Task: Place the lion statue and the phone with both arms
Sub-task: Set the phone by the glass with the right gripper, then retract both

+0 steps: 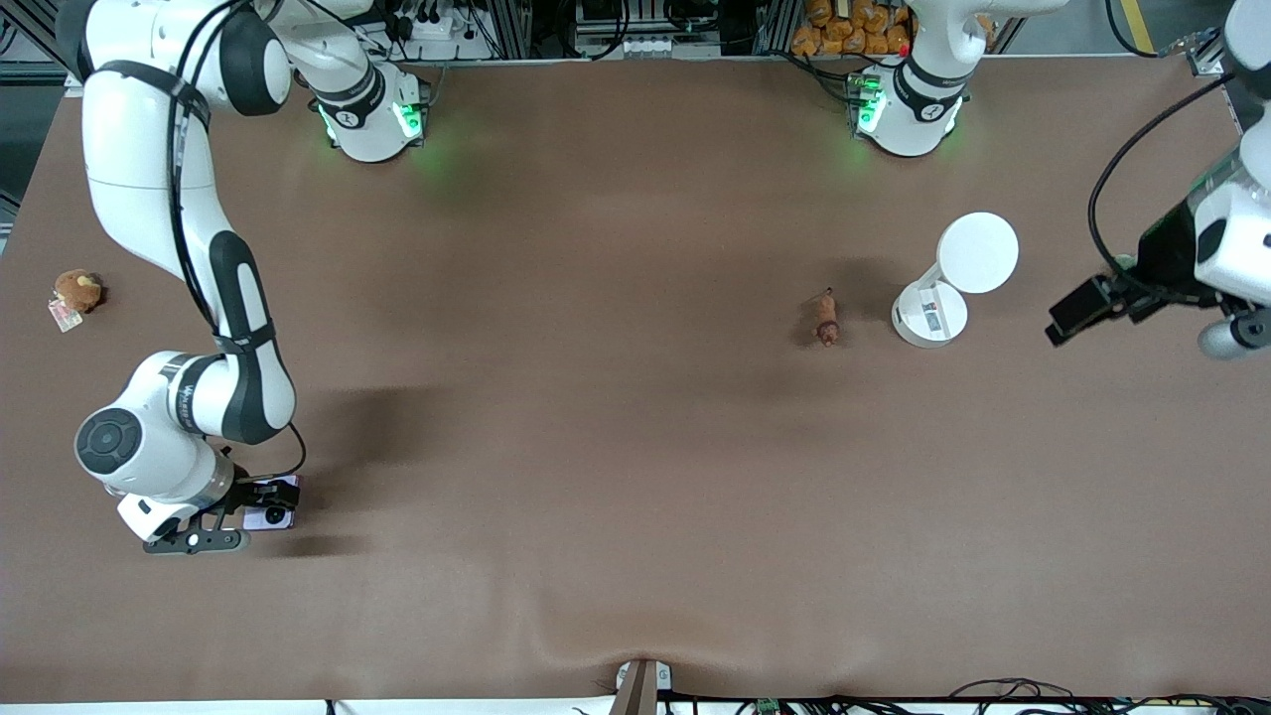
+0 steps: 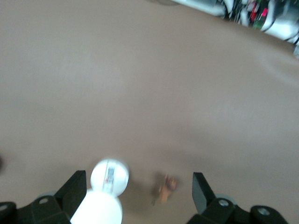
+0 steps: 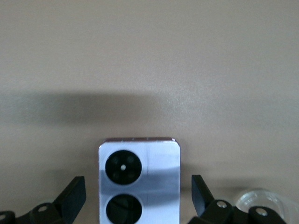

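The phone [image 1: 272,504], pale lilac with two black camera circles, lies on the table near the front camera at the right arm's end. My right gripper [image 1: 238,516] is low over it and open. In the right wrist view the phone [image 3: 139,172] sits between the spread fingertips [image 3: 74,192], with a gap on each side. The lion statue [image 1: 827,320], small and reddish-brown, lies on the table toward the left arm's end. My left gripper [image 1: 1077,311] hangs open and empty in the air over the table's left arm's end. The left wrist view shows the lion statue [image 2: 164,190] below it.
A white stand with a round disc [image 1: 977,252] rests beside the lion statue, toward the left arm's end; it also shows in the left wrist view [image 2: 110,176]. A round brown plush toy with a tag [image 1: 77,290] sits at the right arm's end of the table.
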Controlling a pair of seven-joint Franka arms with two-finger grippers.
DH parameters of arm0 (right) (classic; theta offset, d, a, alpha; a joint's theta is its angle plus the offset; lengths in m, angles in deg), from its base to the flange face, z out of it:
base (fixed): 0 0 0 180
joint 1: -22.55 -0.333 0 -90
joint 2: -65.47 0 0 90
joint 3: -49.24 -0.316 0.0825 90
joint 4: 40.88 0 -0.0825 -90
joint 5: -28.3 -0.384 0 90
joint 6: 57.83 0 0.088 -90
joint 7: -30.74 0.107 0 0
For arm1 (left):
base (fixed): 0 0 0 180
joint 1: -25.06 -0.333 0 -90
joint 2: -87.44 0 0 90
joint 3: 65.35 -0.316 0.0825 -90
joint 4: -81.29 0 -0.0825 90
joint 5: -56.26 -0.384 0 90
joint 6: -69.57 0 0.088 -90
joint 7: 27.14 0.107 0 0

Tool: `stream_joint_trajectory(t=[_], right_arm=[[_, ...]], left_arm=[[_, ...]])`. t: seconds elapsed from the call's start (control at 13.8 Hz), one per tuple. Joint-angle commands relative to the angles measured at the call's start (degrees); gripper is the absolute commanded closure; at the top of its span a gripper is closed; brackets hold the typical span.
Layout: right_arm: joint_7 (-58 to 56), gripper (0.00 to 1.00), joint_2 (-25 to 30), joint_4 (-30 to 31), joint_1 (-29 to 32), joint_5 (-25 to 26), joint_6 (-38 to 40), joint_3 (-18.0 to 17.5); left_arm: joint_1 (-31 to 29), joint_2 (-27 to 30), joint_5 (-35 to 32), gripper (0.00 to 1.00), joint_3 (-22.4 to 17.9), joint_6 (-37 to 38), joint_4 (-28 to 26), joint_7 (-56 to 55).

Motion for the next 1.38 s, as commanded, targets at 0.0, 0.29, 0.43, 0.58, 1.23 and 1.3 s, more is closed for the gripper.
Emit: stream_joint_trajectory(t=[0.0,0.29,0.43,0.58,1.23,1.3], right_arm=[[-1.60,0.00,4.91,0.67,0.75,-1.17,6.15,-0.58],[-1.69,0.00,11.85,1.54,1.62,-1.17,19.07,-0.31],[-1.60,0.00,17.12,3.90,1.63,-1.09,23.21,-0.31],[-1.25,0.00,22.66,5.32,1.71,-0.65,27.51,-0.14],[-0.10,0.00,37.79,4.80,5.40,0.93,45.19,-1.27],[0.07,0.00,38.84,4.80,6.89,1.81,45.89,-3.37]], left_arm=[[-0.18,1.54,-0.03,0.00,0.34,4.48,2.70,0.35],[-4.55,4.34,1.01,0.00,-0.02,4.65,0.80,9.65],[-6.94,4.88,3.74,0.00,0.25,4.92,0.08,9.23],[-6.95,5.05,3.31,0.00,0.34,5.62,0.08,9.14],[-6.95,6.81,3.57,0.00,1.04,7.02,-0.62,9.22],[-6.95,6.73,3.40,0.00,1.04,7.03,-0.44,9.22]])
